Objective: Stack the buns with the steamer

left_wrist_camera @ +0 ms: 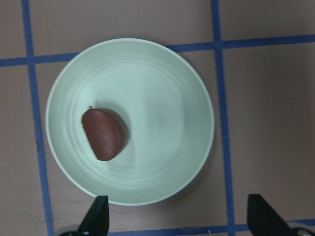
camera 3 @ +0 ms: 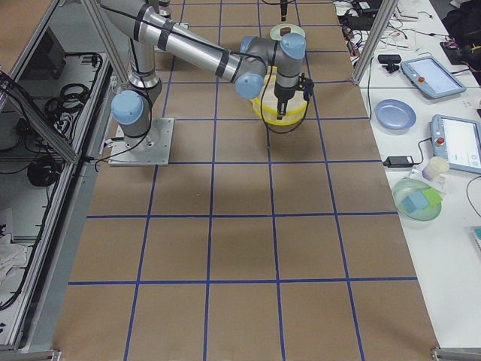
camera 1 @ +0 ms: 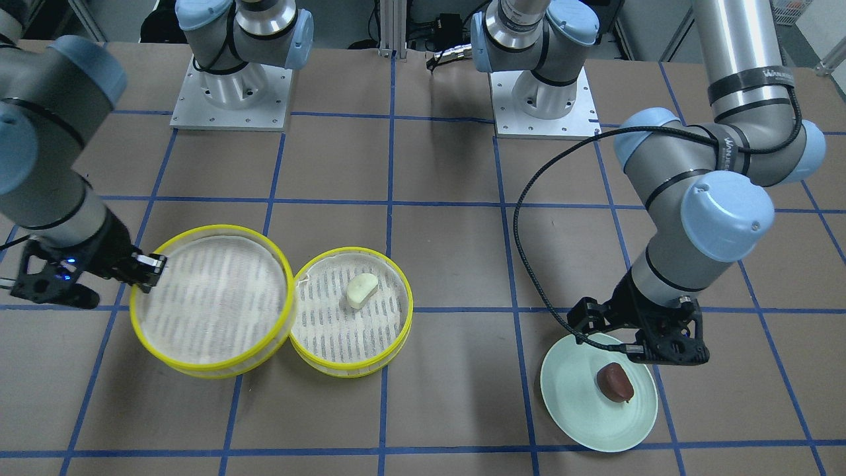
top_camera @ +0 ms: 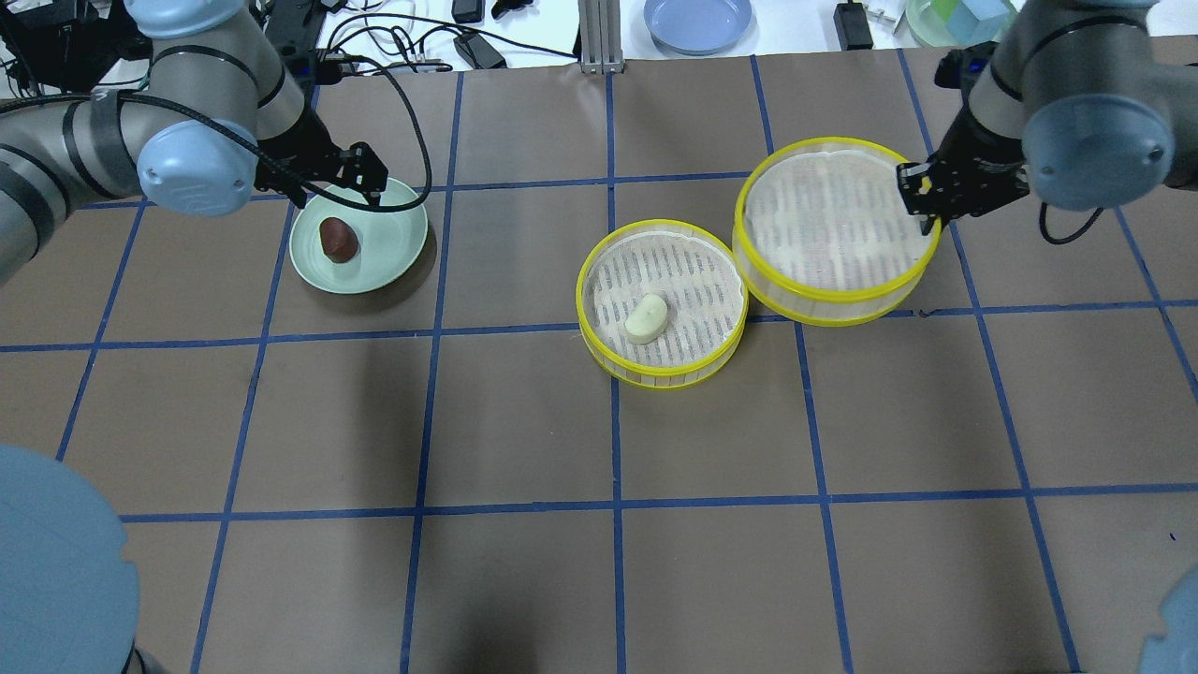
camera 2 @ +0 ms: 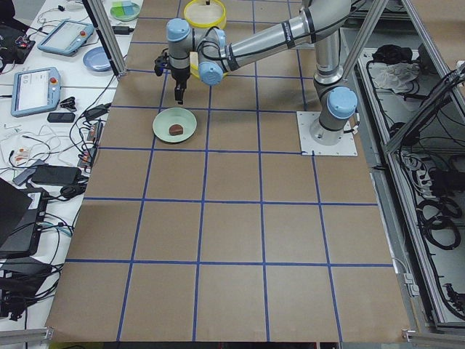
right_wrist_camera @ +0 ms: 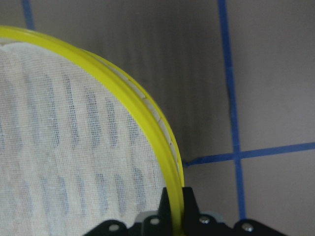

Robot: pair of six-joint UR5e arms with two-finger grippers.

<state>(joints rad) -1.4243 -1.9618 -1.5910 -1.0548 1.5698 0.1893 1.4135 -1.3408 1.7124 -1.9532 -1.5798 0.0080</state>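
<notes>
**Yellow-rimmed tray gripped on the right, brown bun waiting on the left**

Brown paper with a blue tape grid covers the bench (camera 1: 449, 198), and everything I care about sits toward its far side from the robot.

The biggest piece is the empty steamer tray (top_camera: 828, 225), with a mesh floor and nothing in it. My right gripper (top_camera: 922, 201) has it by the outer rim, and the wrist view shows the fingers (right_wrist_camera: 174, 206) pinched narrow across the yellow band. It overlaps the neighbouring tray's edge and looks larger, so I judge it lifted off the bench, though I cannot confirm that.

Just beside it sits the second steamer tray (top_camera: 660, 374), flat on the bench, with the cream-white bun (top_camera: 646, 318) lying near the middle of its mesh.

Well apart, on my left side, is the pale green plate (top_camera: 393, 234). The reddish-brown bun (left_wrist_camera: 104, 133) lies on it, off-centre. My left gripper (left_wrist_camera: 179, 219) hangs above the plate's edge with its fingers spread wide, holding nothing.

I read this as mid-task, with one bun loaded and the stack unbuilt. Next I would carry the held tray squarely over the loaded one and lower it until the rims seat. The left fingers must then shift sideways over the brown bun before descending.
</notes>
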